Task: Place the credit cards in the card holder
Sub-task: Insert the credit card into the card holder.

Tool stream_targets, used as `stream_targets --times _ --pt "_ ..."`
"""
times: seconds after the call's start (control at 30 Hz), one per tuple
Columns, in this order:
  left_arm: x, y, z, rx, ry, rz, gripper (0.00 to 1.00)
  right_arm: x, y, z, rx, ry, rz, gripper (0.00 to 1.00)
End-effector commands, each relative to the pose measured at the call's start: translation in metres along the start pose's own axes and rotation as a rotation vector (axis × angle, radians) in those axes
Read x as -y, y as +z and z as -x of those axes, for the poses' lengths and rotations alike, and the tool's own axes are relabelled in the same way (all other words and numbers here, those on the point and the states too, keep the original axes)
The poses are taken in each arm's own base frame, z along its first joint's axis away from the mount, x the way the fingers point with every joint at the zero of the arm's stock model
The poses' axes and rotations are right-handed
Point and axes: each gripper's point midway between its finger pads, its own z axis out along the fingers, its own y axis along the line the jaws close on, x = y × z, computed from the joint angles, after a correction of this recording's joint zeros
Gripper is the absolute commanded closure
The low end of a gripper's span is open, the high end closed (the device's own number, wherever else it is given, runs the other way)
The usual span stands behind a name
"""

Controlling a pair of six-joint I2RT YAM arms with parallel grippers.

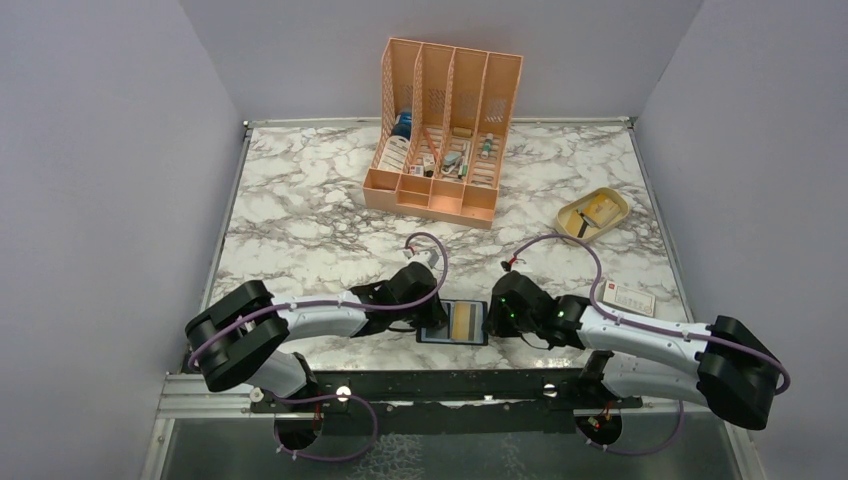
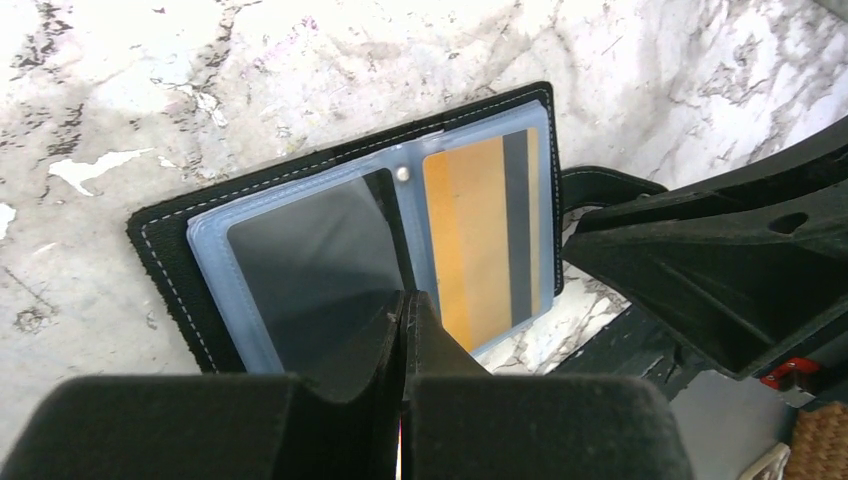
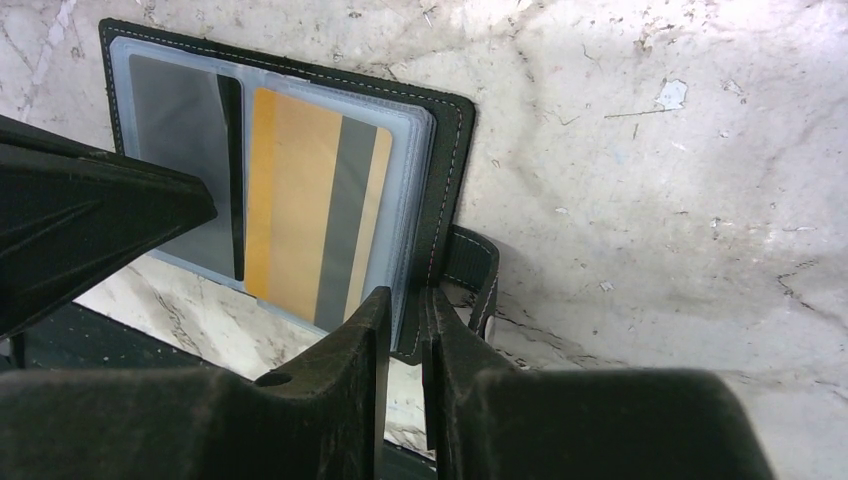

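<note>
The card holder lies opened flat on the marble table, at its near edge and between the two arms, with its clear inner pockets facing up. The right pocket holds a gold card with a dark stripe. The left pocket looks dark grey, and the views do not show whether a card sits in it. The left gripper has its fingers pressed fully together with no gap between them. Their tips are over the left pocket, close to where the left and right pockets meet, but whether a thin pocket edge is pinched between them cannot be told. The right gripper is almost closed, leaving only a narrow slit, and the stitched right cover of the holder runs down into that slit at the near right corner, so it grips the holder there. The black snap tab sticks out just right of those fingers. A whitish card with red marks lies on the table to the right, well apart from the holder and beside the right arm. Farther back are a beige dish on the right and an orange slotted organizer near the far wall.
</note>
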Motion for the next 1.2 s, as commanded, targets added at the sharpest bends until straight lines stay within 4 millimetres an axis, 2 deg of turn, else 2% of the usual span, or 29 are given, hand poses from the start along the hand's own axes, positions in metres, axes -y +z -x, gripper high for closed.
stream_targets --times 0.0,0.37,0.83,1.17 --pt "0.002 0.0 0.011 0.032 0.043 0.028 1.0 0.0 0.003 0.005 0.022 0.002 -0.01 0.83" --pt "0.009 0.011 0.003 -0.017 0.038 -0.004 1.0 -0.002 0.006 0.004 0.017 0.001 -0.009 0.83" --pt "0.021 0.015 0.0 -0.042 0.028 -0.057 1.0 -0.007 0.01 0.004 0.007 -0.007 0.006 0.83" --pt "0.029 0.015 0.004 -0.036 0.051 -0.069 1.0 -0.016 -0.001 0.015 0.019 -0.03 0.022 0.83"
